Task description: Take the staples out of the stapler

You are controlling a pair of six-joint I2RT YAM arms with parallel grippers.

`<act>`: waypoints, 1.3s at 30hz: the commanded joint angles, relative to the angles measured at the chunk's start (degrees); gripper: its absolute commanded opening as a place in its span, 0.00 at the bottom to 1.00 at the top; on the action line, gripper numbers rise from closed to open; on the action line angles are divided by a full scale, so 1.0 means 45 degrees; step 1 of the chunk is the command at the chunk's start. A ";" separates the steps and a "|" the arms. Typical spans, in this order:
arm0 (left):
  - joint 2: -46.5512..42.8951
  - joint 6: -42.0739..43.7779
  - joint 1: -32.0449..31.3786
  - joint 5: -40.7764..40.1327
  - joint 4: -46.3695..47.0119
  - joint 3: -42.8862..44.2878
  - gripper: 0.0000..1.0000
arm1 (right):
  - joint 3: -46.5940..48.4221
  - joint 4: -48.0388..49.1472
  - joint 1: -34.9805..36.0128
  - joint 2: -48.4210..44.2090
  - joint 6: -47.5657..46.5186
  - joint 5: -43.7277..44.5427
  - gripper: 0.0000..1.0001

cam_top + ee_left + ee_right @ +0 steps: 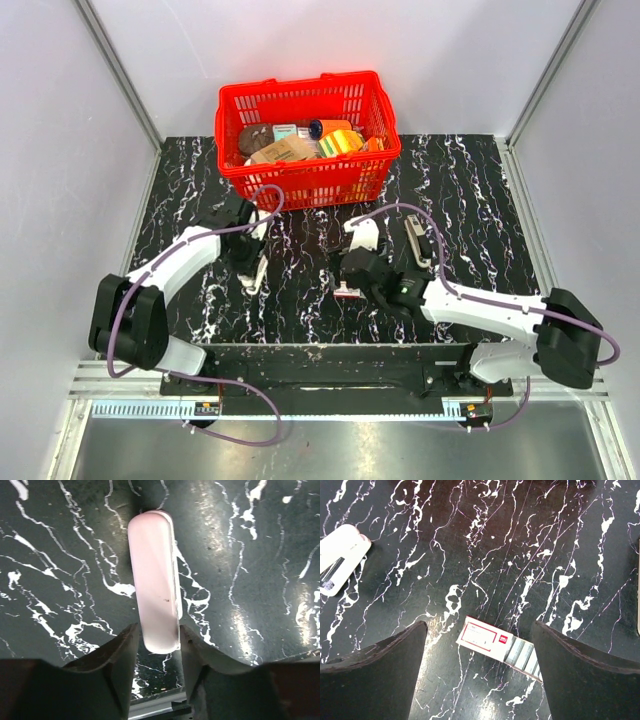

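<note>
The stapler (pixel 152 570) is a pale pink oblong lying on the black marbled table. It also shows in the top view (pixel 252 278) and at the upper left of the right wrist view (pixel 340 560). My left gripper (pixel 159 630) is opening around its near end, a finger at each side; in the top view it (pixel 248 260) is left of centre. My right gripper (pixel 480 624) is wide open and empty above a small white and red staple box (pixel 485 636) with silver staples sliding out of it. The box (pixel 348 291) lies at the table's middle, under the right gripper (pixel 352 272).
A red basket (pixel 310 180) with several small items stands at the back centre. A grey oblong object (pixel 418 243) lies right of the right gripper. Grey walls enclose the table on both sides.
</note>
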 commanded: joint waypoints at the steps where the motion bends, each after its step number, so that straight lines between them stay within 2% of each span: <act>1: -0.0354 -0.0088 -0.0288 0.1033 0.0243 0.0429 0.53 | 0.1212 -0.0848 0.0138 0.0741 0.0533 0.0711 0.98; 2: -0.0510 -0.0010 -0.0288 0.1307 0.0184 0.0448 0.68 | 0.1388 -0.1141 0.0119 0.0917 0.0612 0.0769 0.99; 3: -0.0724 0.0049 -0.0288 0.1542 0.0106 0.0448 0.77 | 0.1622 -0.1376 0.0119 0.1132 0.0690 0.0867 1.00; 6: -0.1427 0.0225 -0.0288 0.2050 -0.0245 0.0623 0.96 | 0.2305 -0.2041 0.0138 0.1660 0.0767 0.0984 0.99; 9: -0.2208 0.0342 -0.0249 0.1955 -0.0636 0.1013 0.99 | 0.3007 -0.2565 0.0138 0.2129 0.2674 0.2037 0.99; 10: -0.2481 0.0381 -0.0152 0.1799 -0.0695 0.1150 0.99 | 0.3243 -0.2821 0.0119 0.2188 0.2876 0.1769 0.99; 12: -0.3106 0.0439 0.0179 0.1622 -0.0792 0.1443 0.99 | 0.3207 -0.2398 0.0119 0.2092 0.2375 0.0581 0.99; 13: -0.3515 0.0517 0.0471 0.1641 -0.0851 0.1676 0.99 | 0.2877 -0.1369 0.0099 0.2052 0.1133 -0.0353 1.00; 15: -0.3986 0.0712 0.1115 0.1719 -0.1085 0.2067 0.99 | 0.2717 -0.0832 0.0099 0.2246 0.0282 -0.0909 0.98; 17: -0.4377 0.1160 0.1799 0.1798 -0.1223 0.2303 0.99 | 0.4425 -0.2557 0.0118 0.3451 0.0415 -0.0386 0.75; 18: -0.4591 0.1337 0.2169 0.1740 -0.1203 0.2265 0.99 | 0.5577 -0.3962 0.0157 0.4560 0.0630 0.0062 0.57; 19: -0.4748 0.1474 0.2540 0.1778 -0.1184 0.2168 0.99 | 0.6942 -0.5600 0.0196 0.5712 0.0845 0.0473 0.43; 20: -0.4846 0.1591 0.3047 0.1856 -0.1184 0.2128 0.99 | 0.7807 -0.6951 0.0313 0.6497 0.1117 0.0748 0.40; 22: -0.4964 0.1826 0.4103 0.2497 -0.1203 0.2089 0.99 | 0.8750 -0.7278 0.0586 0.7284 0.1315 0.0693 0.40; 25: -0.5237 0.2235 0.5762 0.3162 -0.1223 0.2069 0.90 | 0.9181 -0.6576 0.0802 0.7345 0.1938 -0.0340 0.43; 27: -0.5355 0.2606 0.6525 0.3671 -0.1301 0.1991 0.89 | 0.9804 -0.6534 0.0821 0.7559 0.2329 -0.0946 0.59; 29: -0.5297 0.2861 0.7247 0.3965 -0.1437 0.1816 0.89 | 1.0662 -0.6709 0.0841 0.8201 0.2622 -0.1532 0.65; 32: -0.5063 0.3232 0.7874 0.4317 -0.1457 0.1543 0.89 | 1.2205 -0.7235 0.0919 0.9255 0.3013 -0.2216 0.81; 34: -0.5004 0.3447 0.8323 0.4492 -0.1477 0.1387 0.87 | 1.3435 -0.7588 0.0997 0.9920 0.3306 -0.2568 0.83; 39: -0.5121 0.3897 0.9300 0.5001 -0.1574 0.1132 0.87 | 1.4746 -0.7745 0.0978 1.1112 0.4010 -0.3175 0.85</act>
